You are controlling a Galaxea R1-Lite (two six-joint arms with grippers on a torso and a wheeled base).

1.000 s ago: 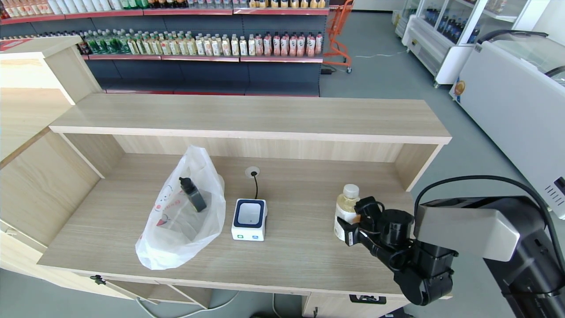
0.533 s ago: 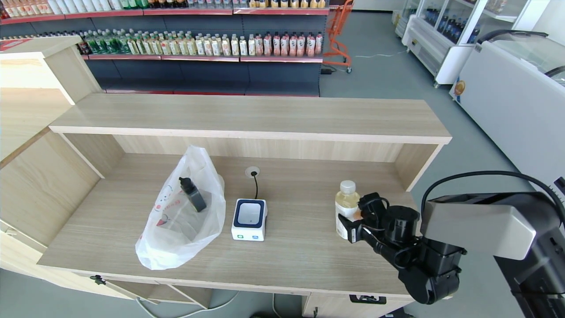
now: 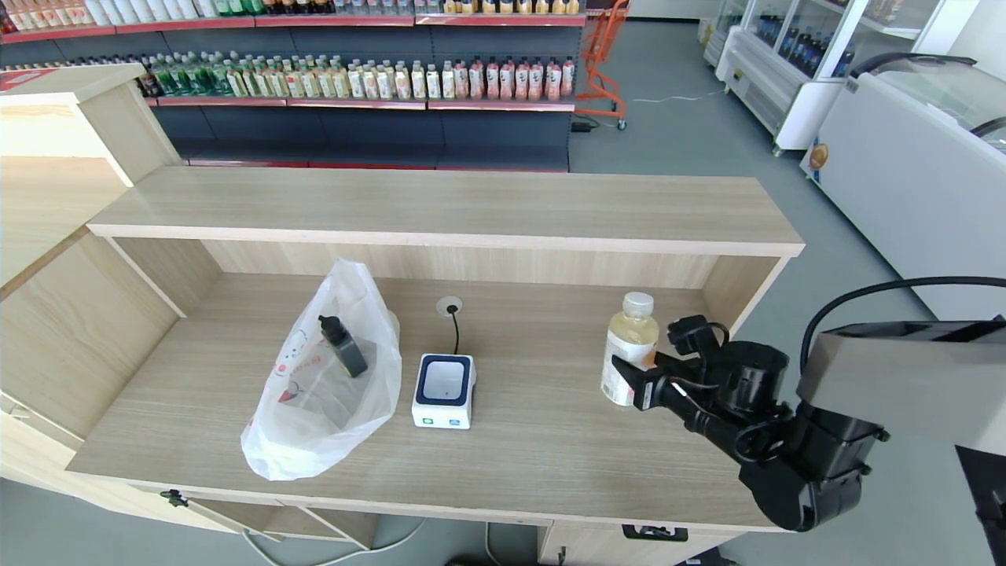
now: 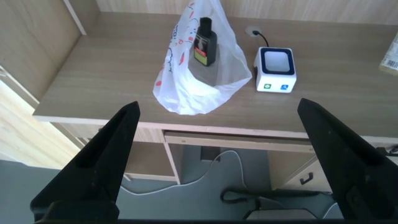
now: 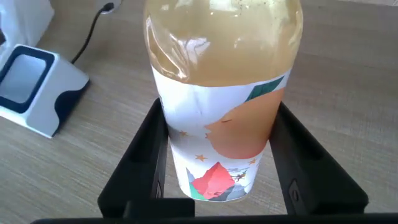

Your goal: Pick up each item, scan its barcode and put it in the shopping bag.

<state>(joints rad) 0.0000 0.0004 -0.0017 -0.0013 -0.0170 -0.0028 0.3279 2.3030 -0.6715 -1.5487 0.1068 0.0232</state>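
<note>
The right end effector (image 3: pixel 648 363) pinches the bottle (image 3: pixel 629 346) by its labelled lower half, right of centre in the head view, with one black finger (image 5: pixel 140 167) on each side. The bottle holds pale yellow liquid and has a white cap. It leans slightly, cap toward the right of the frame. Its base is clear of the desk (image 3: pixel 534 456).

The scanner (image 3: pixel 444 391), a white box with a dark-rimmed window on top, sits at the middle of the frame, well apart from the bottle. Its black cable (image 3: pixel 455 330) runs back to a round port (image 3: pixel 449 305) in the desk. Just left of the scanner stands the bag (image 3: pixel 314 424), translucent white plastic with red print, its mouth up. A small black bottle (image 3: pixel 344 346) lies tilted inside it.

The left end effector (image 4: pixel 217 109) hangs out past the desk's front edge, its fingers spread wide with nothing between them, facing the bag and the scanner.

Shelves (image 3: pixel 354 79) of drinks line the upper left of the head view, and white freezers (image 3: pixel 904 157) stand at the upper right.
</note>
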